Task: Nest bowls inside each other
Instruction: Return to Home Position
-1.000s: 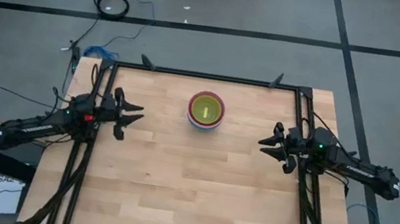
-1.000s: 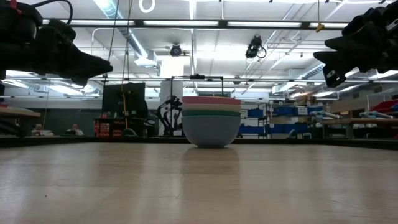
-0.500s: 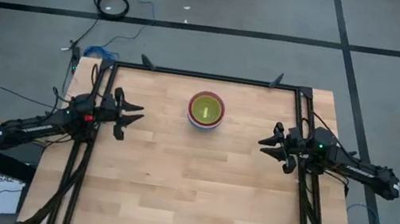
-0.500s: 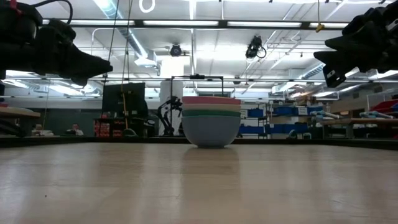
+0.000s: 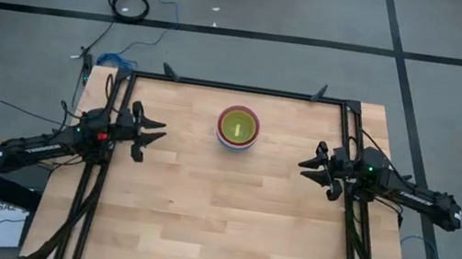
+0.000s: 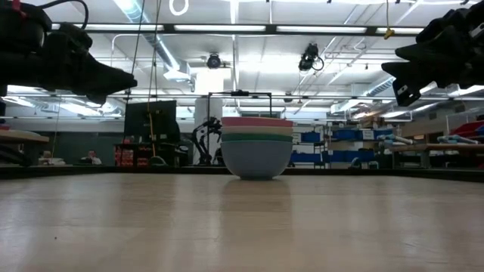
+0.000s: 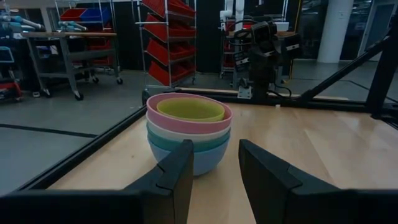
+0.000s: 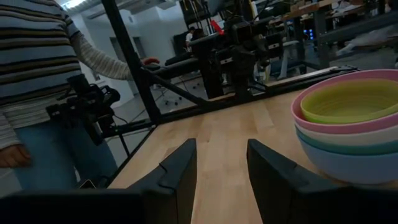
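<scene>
The bowls (image 5: 238, 127) stand nested in one stack on the wooden table, toward its far edge near the middle. In the left wrist view the stack (image 7: 188, 132) shows a blue bowl at the bottom, resting on the table, then teal, white and pink, with a yellow-green one innermost. The low view shows the same stack (image 6: 256, 147). My left gripper (image 5: 153, 131) hovers open above the table's left side, level, well clear of the stack. My right gripper (image 5: 308, 165) hovers open above the right side, also clear; the stack (image 8: 351, 124) lies ahead of it.
A black metal frame (image 5: 238, 87) runs around the table's far, left and right edges. A person in a striped top (image 8: 43, 74) stands beyond the table's near edge. Bare wood (image 5: 218, 211) stretches from the stack to the near edge.
</scene>
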